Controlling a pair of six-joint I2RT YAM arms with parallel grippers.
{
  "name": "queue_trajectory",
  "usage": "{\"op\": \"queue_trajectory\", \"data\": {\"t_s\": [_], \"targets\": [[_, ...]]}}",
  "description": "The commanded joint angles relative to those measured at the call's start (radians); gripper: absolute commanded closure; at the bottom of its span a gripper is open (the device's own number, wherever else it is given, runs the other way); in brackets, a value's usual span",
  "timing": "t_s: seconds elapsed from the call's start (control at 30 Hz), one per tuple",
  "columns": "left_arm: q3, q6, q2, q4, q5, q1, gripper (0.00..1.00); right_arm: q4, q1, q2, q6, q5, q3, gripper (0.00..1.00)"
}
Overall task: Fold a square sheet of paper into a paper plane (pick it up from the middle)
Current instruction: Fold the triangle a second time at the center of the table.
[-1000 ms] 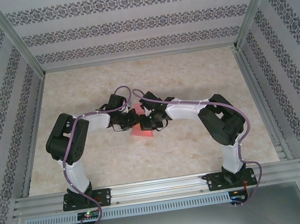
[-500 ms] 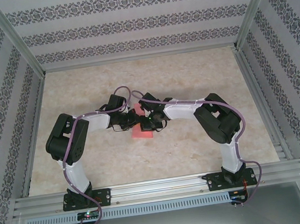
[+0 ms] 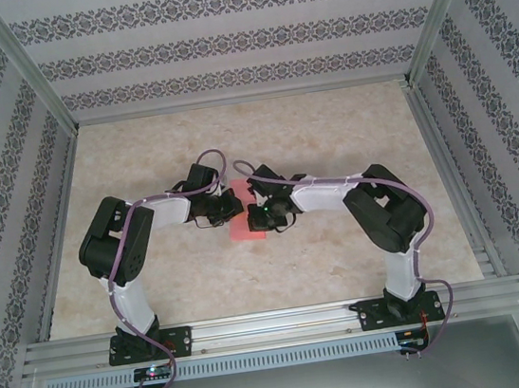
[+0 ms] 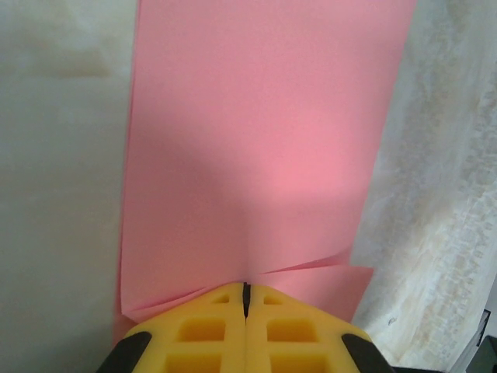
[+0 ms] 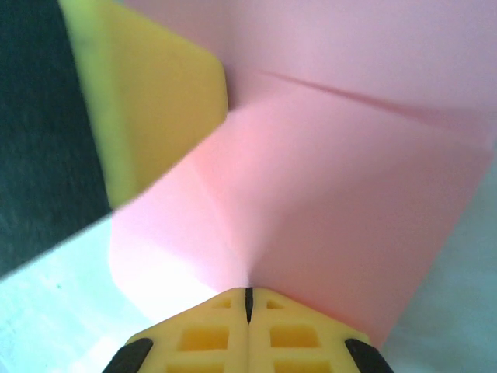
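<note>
Marbled tabletop, patterned walls. Pink square sheet of paper at table centre, between my claws. Left claw clenched near its middle, long axis running straight ahead. Right claw clenched on it from opposite side, tips close together.

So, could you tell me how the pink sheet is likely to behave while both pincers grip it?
Probably floppy: the pink sheet puckers into creases where the left pincer pinches it. Likely very light, since it looks thin and bows smoothly out of the right pincer. It may tear or crumple if the pincers pull apart, as both are shut on it.
</note>
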Motion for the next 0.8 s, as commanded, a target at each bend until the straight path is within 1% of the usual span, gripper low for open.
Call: {"op": "queue_trajectory", "data": {"t_s": [0.0, 0.2, 0.33, 0.4, 0.5, 0.67, 0.77], "targets": [[-0.063, -0.003, 0.061, -0.172, -0.111, -0.01, 1.0, -0.043, -0.01, -0.053, -0.001, -0.036, -0.101, 1.0], [-0.064, 0.001, 0.061, -0.162, -0.099, -0.01, 1.0, -0.036, -0.026, -0.145, -0.018, -0.042, -0.217, 1.0], [-0.069, -0.001, 0.058, -0.135, -0.079, -0.01, 1.0, -0.017, -0.031, -0.201, -0.026, -0.043, -0.213, 1.0], [-0.068, -0.002, 0.055, -0.129, -0.072, -0.01, 1.0, 0.033, -0.027, -0.215, -0.014, -0.05, -0.196, 1.0], [-0.068, -0.002, 0.053, -0.129, -0.068, -0.01, 1.0, 0.126, -0.017, -0.171, 0.022, -0.095, -0.159, 1.0], [-0.072, -0.001, 0.044, -0.134, -0.074, -0.01, 1.0, 0.173, -0.022, -0.051, 0.034, -0.077, -0.063, 1.0], [-0.074, -0.001, 0.046, -0.135, -0.074, -0.01, 1.0, 0.19, -0.032, -0.006, 0.036, -0.077, -0.028, 1.0]]}}
